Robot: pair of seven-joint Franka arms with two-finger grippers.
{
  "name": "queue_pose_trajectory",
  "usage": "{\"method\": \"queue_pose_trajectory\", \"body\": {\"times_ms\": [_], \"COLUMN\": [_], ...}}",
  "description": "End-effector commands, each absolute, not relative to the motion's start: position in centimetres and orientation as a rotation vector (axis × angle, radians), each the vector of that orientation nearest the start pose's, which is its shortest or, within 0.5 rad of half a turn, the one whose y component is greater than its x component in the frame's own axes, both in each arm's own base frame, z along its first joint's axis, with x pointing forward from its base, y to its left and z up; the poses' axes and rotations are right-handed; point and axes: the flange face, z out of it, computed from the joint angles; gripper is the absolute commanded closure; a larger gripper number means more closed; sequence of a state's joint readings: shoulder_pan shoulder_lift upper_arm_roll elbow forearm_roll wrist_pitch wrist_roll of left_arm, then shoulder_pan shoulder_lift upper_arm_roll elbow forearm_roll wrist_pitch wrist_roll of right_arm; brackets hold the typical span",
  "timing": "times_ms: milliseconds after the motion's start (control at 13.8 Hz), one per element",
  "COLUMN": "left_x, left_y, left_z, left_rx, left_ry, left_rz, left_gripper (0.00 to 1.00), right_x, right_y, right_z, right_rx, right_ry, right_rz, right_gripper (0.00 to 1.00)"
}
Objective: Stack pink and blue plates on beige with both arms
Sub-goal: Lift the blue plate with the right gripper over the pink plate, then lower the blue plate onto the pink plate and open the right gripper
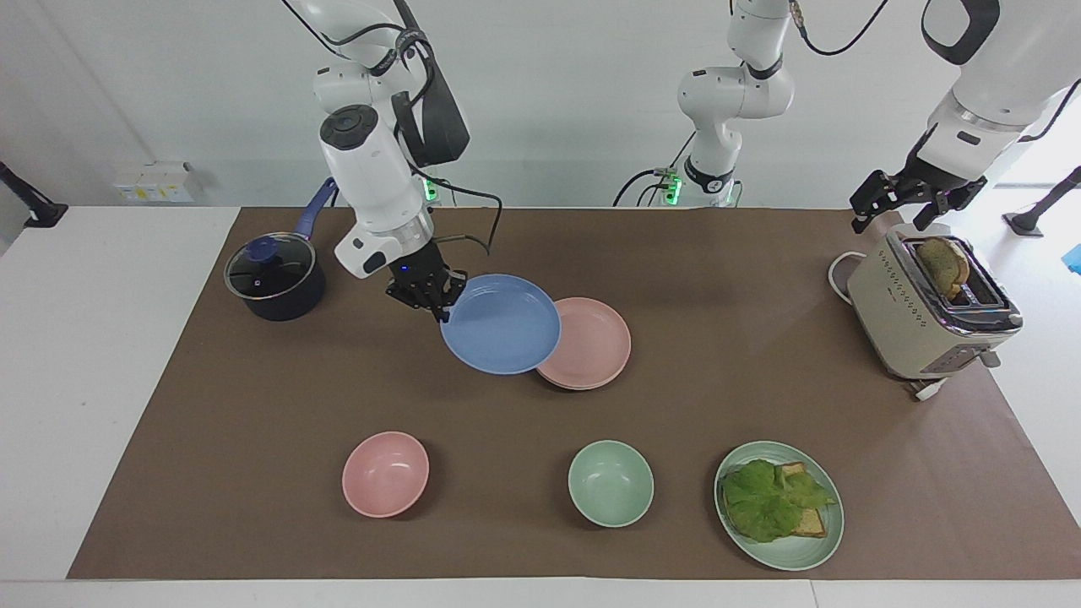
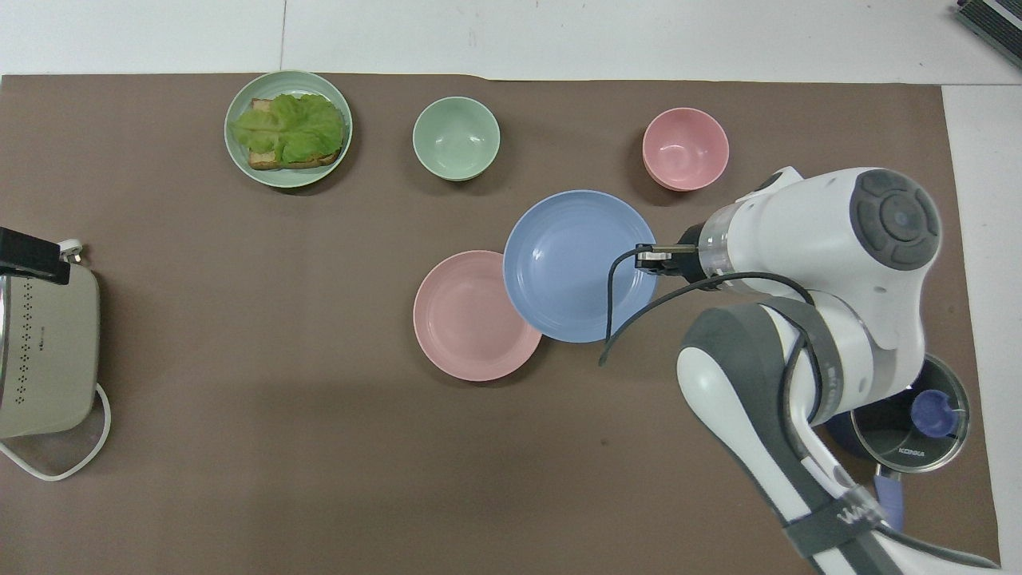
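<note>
Blue plate carried in the air over the edge of the pink one.

At the middle of the facing view, the right gripper (image 1: 440,310) had its fingers pinched on the rim of the blue plate (image 1: 500,323), which hung tilted above the desk (image 1: 726,397), overlapping the pink plate (image 1: 591,344) that lay flat at the centre of the frame. A thin second rim showed under the pink plate; whether that was the beige plate I could not tell. At the upper right of that view the left gripper (image 1: 899,207) waited over the toaster (image 1: 925,317), fingers spread and holding nothing. A dark pot (image 1: 274,279) sat at the upper left, and a pink bowl (image 1: 385,474), a green bowl (image 1: 610,483) and a green plate (image 1: 802,553) of lettuce toast lined the bottom.
</note>
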State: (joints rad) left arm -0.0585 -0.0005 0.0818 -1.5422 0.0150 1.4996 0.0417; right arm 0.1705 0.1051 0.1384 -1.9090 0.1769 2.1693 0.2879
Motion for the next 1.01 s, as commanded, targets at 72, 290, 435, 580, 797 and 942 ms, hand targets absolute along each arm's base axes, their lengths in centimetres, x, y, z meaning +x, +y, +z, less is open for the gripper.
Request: {"method": "queue_pose_trajectory", "body": {"times_ms": [72, 290, 435, 580, 797, 942], "left_x": [54.0, 54.1, 54.0, 54.1, 54.0, 54.0], "left_y": [1.7, 1.7, 1.7, 1.7, 1.7, 1.7], "left_z": [63.2, 63.2, 63.2, 63.2, 63.2, 63.2], "left_rx": [-3.122, -3.124, -3.122, -3.124, -3.122, -3.122], "left_ry": [0.022, 0.023, 0.022, 0.023, 0.022, 0.022], "left_rz": [0.068, 0.068, 0.068, 0.068, 0.068, 0.068], "left_gripper": [0.00, 0.00, 0.00, 0.00, 0.00, 0.00], "right_x": [57.3, 56.7, 56.2, 56.3, 55.5, 55.2], "right_y": [24.4, 26.7, 28.7, 28.8, 30.3, 30.7], "right_z": [43.5, 41.6, 40.0, 39.2, 36.9, 36.0], "right_rx": [-2.848, -2.853, -2.850, -2.854, -2.862, -2.870], "right_ry": [0.147, 0.136, 0.106, 0.113, 0.067, 0.044], "right_rz": [-0.148, -0.115, -0.120, -0.104, -0.096, -0.101], "right_gripper": [1.00, 1.00, 1.00, 1.00, 1.00, 1.00]}}
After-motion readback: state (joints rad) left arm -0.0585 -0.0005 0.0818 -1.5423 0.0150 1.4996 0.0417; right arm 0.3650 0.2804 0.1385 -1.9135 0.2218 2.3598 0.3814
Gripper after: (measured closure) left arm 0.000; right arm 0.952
